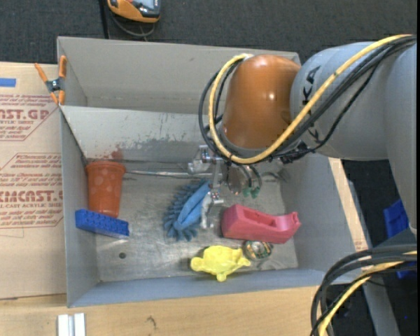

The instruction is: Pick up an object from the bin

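**First onlooker:** Where does the arm stand?

**Second onlooker:** Low in the grey bin [77, 257], near its centre. The gripper [211, 191] hangs under the orange wrist cover [259, 103], just at the right edge of a blue bristly brush [185, 212], which lies slanted toward 7 o'clock.

**First:** Jaws parted or clenched?

**Second:** I cannot tell from here; the cover and cables hide too much, and nothing shows between them.

**First:** What sits around it?

**Second:** A pink tape dispenser [259, 224] close by at 4 o'clock. A yellow rubber toy [217, 261] is at 6, an orange cup [105, 186] at 9, and a blue brick [101, 223] at 8, the last two well apart from the gripper.

**First:** What could spoil a pick?

**Second:** My guess is the brush itself. Soft bristles give under a squeeze, so a grip on its edge may slip loose on the lift. The dispenser lies so near that a small drift toward 4 o'clock could nudge it, or catch both things at once.
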